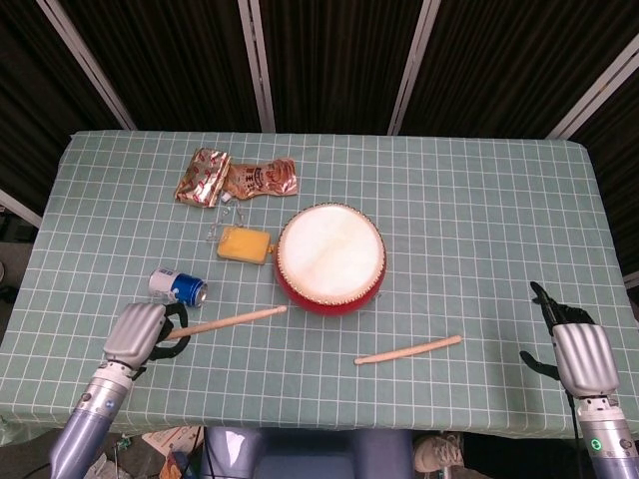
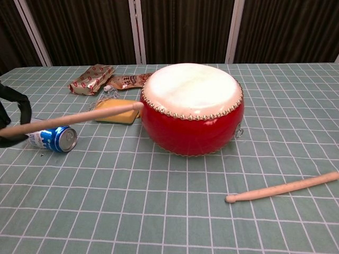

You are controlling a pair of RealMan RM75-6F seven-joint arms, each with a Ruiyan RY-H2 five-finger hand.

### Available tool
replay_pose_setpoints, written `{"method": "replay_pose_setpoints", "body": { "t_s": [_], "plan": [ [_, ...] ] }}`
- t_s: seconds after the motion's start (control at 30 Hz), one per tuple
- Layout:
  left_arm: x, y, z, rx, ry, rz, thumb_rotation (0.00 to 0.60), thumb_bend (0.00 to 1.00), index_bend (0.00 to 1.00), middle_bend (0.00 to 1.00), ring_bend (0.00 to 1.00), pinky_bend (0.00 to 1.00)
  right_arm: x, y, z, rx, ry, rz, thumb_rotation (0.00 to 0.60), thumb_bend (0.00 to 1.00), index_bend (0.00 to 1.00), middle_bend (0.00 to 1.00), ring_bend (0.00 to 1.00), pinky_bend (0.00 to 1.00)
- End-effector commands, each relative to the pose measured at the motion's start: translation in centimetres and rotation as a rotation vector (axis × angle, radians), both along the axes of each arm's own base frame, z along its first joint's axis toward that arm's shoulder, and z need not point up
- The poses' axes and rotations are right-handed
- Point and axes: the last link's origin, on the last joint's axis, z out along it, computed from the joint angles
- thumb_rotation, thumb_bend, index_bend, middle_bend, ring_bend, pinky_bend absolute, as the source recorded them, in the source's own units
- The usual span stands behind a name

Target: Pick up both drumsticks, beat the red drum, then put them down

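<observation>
The red drum (image 1: 330, 259) (image 2: 192, 108) with a white skin stands mid-table. My left hand (image 1: 139, 331) (image 2: 11, 111) grips one wooden drumstick (image 1: 233, 319) (image 2: 74, 119) by its butt, lifted off the cloth, its tip pointing right toward the drum's left side. A second drumstick (image 1: 408, 350) (image 2: 283, 187) lies loose on the cloth in front of the drum, to the right. My right hand (image 1: 579, 351) hovers at the table's near right edge, well right of that stick, holding nothing, its fingers partly curled.
A blue can (image 1: 179, 286) (image 2: 50, 137) lies on its side just behind my left hand. A yellow sponge (image 1: 245, 243) (image 2: 114, 110) sits left of the drum, with snack wrappers (image 1: 236, 180) (image 2: 92, 79) behind it. The checked cloth (image 1: 469, 230) covers the table.
</observation>
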Motion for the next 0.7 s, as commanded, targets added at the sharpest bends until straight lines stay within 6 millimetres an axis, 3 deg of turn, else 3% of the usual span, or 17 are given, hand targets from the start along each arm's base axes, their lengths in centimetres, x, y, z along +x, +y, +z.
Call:
{"method": "replay_pose_setpoints", "body": {
  "t_s": [0.03, 0.1, 0.2, 0.7],
  "plan": [
    [-0.7, -0.1, 1.9, 0.038, -0.038, 0.007, 0.600, 0.55, 0.72, 1.00, 1.00, 1.00, 0.2, -0.5, -0.5, 0.030, 0.040, 0.017, 0.600, 0.17, 0.24, 0.93, 0.98, 0.94],
    [-1.1, 0.0, 2.4, 0.043, -0.049, 0.013, 0.600, 0.55, 0.72, 1.00, 1.00, 1.00, 0.6, -0.7, -1.0, 0.037, 0.076, 0.045, 0.600, 0.19, 0.36, 1.00, 1.00, 1.00],
    [-1.2, 0.2, 2.7, 0.040, -0.059, 0.014, 0.600, 0.55, 0.72, 1.00, 1.00, 1.00, 1.5, -1.0, -2.3, 0.055, 0.114, 0.085, 0.600, 0.22, 0.43, 1.00, 1.00, 1.00],
    [-1.2, 0.4, 2.9, 0.037, -0.081, 0.015, 0.600, 0.55, 0.72, 1.00, 1.00, 1.00, 4.8, -2.1, -9.5, 0.185, 0.218, 0.085, 0.600, 0.25, 0.44, 1.00, 1.00, 1.00]
  ]
}}
